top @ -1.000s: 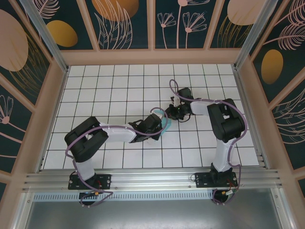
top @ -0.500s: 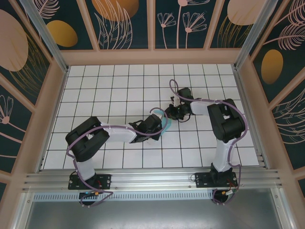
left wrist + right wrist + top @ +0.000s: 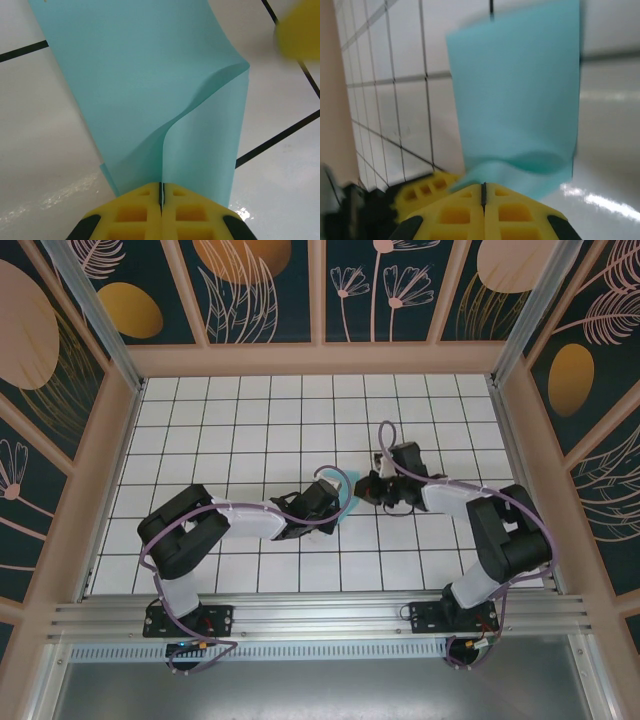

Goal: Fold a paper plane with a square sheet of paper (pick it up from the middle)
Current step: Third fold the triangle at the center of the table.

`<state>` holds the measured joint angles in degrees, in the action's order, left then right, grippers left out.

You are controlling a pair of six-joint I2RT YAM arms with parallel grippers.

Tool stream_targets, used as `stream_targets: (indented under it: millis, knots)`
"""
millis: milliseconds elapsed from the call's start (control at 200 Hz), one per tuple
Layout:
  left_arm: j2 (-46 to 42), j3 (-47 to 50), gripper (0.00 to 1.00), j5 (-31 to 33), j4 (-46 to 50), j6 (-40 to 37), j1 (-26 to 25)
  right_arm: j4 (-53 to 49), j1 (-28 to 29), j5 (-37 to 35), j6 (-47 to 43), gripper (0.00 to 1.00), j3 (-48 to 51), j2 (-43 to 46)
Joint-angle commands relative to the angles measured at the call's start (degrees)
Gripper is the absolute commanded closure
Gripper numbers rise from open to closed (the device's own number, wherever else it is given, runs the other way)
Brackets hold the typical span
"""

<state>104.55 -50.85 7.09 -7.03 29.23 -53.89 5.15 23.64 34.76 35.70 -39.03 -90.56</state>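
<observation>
The left jaws are pressed flat together, yellow fingers (image 3: 135,212) meeting along a thin seam, and they pinch the sheet (image 3: 150,90) at its near edge. From that pinch a soft ridge rises and curves off to the right, so the paper stands as two bowed cyan layers over the white tiled table (image 3: 40,150). A blurred yellow shape (image 3: 300,30) sits at the top right corner of this view.

The right jaws are likewise closed, fingers (image 3: 515,212) touching along their seam. The sheet's curled lower edge lies right at their tips. We cannot tell whether they hold it or merely meet it, since the paper is blurred there. This camera shows what the left one does not: a broad, flat face of the sheet, with another yellow finger (image 3: 420,192) low on the left.

From above, we see the sheet as a small cyan sliver (image 3: 347,502) near the table's middle. It is mostly hidden between the two wrists. The left arm (image 3: 240,520) reaches in from the left and the right arm (image 3: 460,495) from the right.
</observation>
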Motion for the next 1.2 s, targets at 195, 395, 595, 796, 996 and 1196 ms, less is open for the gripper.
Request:
stream_targets:
  millis: [195,395,595,796,996,1196]
  knots:
    - [0.12,0.77,1.00,0.20,2.47,-0.56,0.45,5.72,3.45,1.41,4.36,0.94,-0.15,-2.39]
    - [0.12,0.40,1.00,0.38,2.81,-0.77,0.52,5.59,3.56,1.10,3.59,0.94,-1.25,-5.70]
    - [0.48,0.29,1.00,0.34,2.98,-0.93,0.46,5.94,3.46,-0.61,2.50,0.94,0.26,-8.73]
    - [0.89,0.15,1.00,0.32,3.56,-1.20,0.51,4.57,2.74,-1.15,1.46,0.93,-0.56,-10.54]
    - [0.86,0.18,1.00,0.55,3.85,-1.38,0.54,2.32,1.57,-0.97,1.12,0.92,-0.84,-4.23]
    - [0.83,-0.22,1.00,0.65,4.21,-1.46,0.50,2.28,0.49,0.70,0.95,0.91,-1.81,-3.24]
